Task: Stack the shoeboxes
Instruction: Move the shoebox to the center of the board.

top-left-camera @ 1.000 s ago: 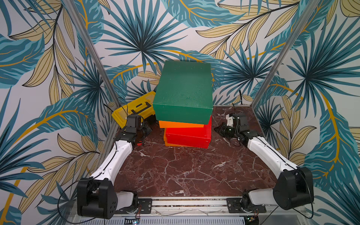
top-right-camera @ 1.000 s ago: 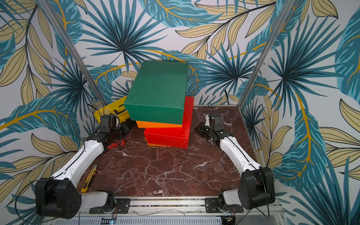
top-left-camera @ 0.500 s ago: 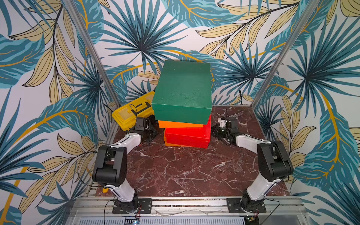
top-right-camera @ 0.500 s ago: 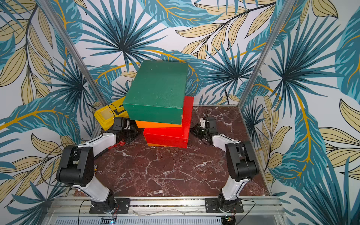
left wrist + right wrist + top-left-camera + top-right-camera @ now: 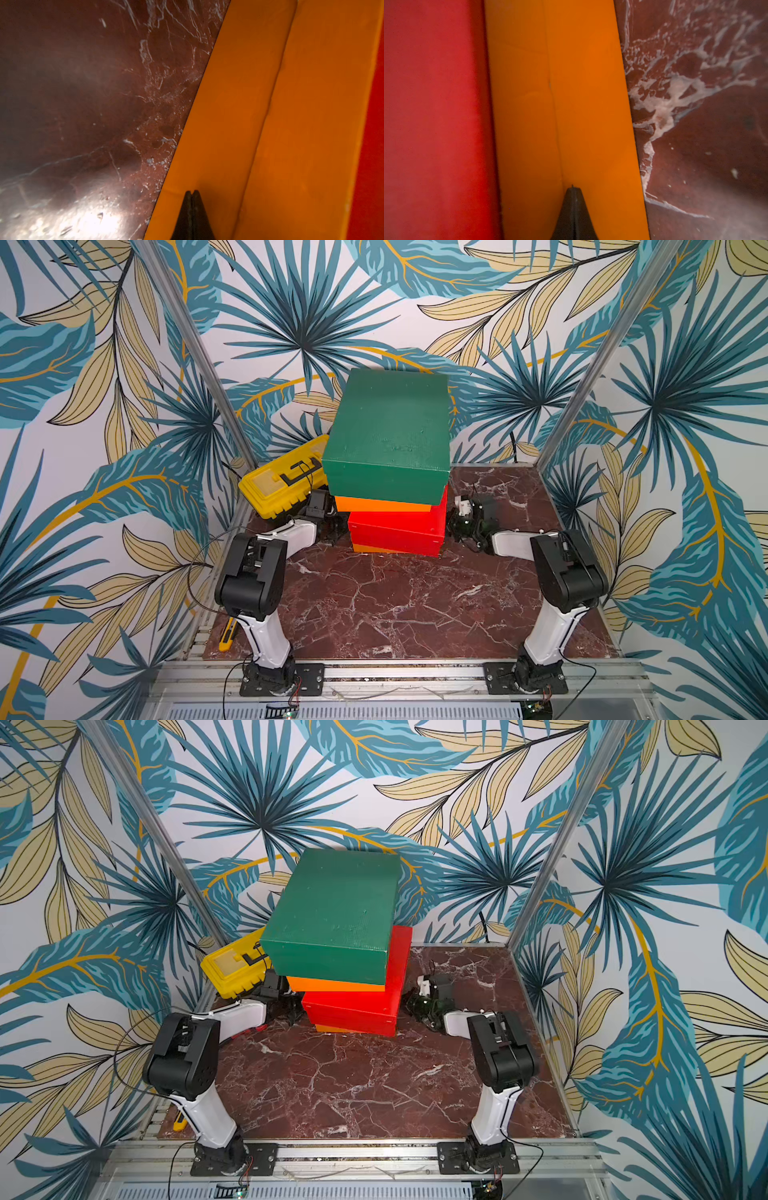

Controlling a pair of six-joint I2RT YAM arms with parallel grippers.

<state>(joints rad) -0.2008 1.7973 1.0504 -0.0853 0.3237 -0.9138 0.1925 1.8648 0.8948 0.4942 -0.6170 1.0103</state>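
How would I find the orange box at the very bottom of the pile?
On the marble table, find the big green box topping the pile. Go down past the upper orange box and the red box. The bottom orange box is the thin strip touching the table, the only orange one under the red.

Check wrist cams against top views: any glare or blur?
Left wrist view: bright glare patch on the tabletop, bottom orange box soft. Right wrist view: red box blurred up close. Both top views: even light, green box sharp.
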